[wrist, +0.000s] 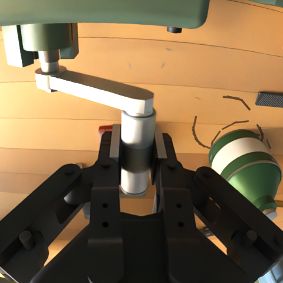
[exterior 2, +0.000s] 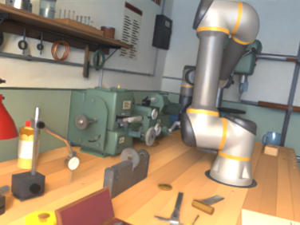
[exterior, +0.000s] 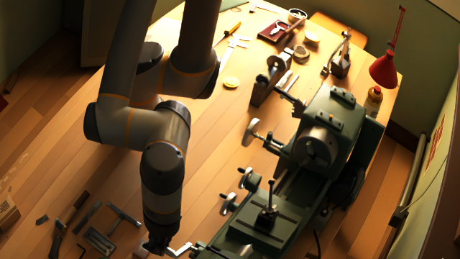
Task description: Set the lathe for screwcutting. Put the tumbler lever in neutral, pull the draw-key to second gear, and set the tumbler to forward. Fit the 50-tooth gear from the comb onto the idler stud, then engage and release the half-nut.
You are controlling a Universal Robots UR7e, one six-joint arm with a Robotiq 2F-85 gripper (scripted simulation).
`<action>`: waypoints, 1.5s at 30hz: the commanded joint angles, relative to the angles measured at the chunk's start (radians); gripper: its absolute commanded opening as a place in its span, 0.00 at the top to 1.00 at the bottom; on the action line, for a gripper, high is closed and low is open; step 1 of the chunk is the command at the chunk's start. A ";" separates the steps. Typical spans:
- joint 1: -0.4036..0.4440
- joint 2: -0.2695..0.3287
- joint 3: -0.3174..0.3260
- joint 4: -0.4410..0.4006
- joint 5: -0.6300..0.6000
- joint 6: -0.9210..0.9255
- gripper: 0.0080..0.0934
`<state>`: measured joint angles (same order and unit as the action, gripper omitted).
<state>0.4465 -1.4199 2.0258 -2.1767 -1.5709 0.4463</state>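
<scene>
The half-nut lever is a grey flat arm on a shaft under the green lathe apron, ending in a cylindrical grey handle with a dark band. My gripper is closed with a finger on each side of that handle. From the side camera the gripper sits at the near end of the lathe, low at the bench's front, with the lever reaching toward the apron. The headstock with its levers stands at the far end.
The lathe apron edge hangs just above the lever. A green and white oil can lies to the right of my fingers. Hand tools lie on the bench left of the gripper, and a gear comb block stands beyond the headstock.
</scene>
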 commanded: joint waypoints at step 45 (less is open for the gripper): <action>0.000 0.000 -0.001 -0.001 0.000 0.000 0.53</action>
<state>0.4464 -1.4194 2.0257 -2.1771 -1.5708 0.4464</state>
